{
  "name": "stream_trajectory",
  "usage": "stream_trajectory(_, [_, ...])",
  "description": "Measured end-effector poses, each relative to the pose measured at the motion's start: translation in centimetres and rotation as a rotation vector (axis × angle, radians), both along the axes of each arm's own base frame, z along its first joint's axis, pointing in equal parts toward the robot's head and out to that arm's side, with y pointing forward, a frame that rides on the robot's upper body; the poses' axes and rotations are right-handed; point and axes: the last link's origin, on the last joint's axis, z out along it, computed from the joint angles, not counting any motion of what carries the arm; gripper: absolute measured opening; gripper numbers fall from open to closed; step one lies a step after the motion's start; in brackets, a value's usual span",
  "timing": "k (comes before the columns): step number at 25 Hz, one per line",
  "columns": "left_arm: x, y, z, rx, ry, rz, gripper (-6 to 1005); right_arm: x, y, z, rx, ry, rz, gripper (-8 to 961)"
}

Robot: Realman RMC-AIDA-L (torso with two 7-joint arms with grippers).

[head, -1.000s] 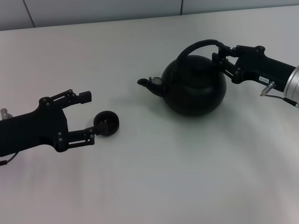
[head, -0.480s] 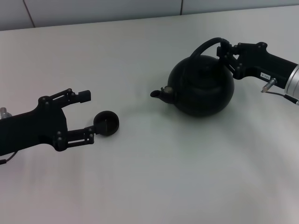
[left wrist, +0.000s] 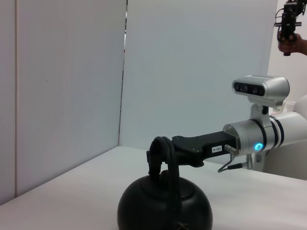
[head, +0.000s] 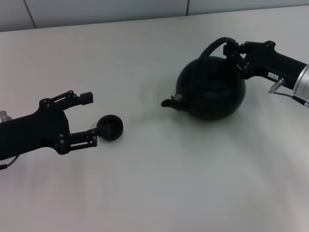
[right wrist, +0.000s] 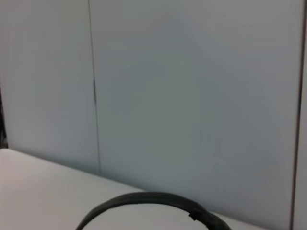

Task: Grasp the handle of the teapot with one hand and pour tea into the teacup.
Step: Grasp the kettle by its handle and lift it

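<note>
R gripper: fingers clamped on handle
L gripper: fingers spread, beside teacup
Risk: teapot spout far from teacup, tea spills on tabletop

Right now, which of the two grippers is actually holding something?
The right gripper: it is shut on the handle of the teapot. The left gripper is open, its lower finger beside the teacup, gripping nothing.

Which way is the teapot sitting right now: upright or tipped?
Upright. In the head view the teapot stands on the tabletop, its handle in the shut right gripper.
</note>
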Motion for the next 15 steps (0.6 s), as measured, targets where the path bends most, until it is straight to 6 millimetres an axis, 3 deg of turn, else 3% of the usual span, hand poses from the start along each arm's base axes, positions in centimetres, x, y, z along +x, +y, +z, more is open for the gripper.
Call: stream_trajectory(15, [0.0,-0.1,-0.2,0.003,-0.004,0.0,859,-1.1,0.9,0.6,0.064,0.016,0.045,100])
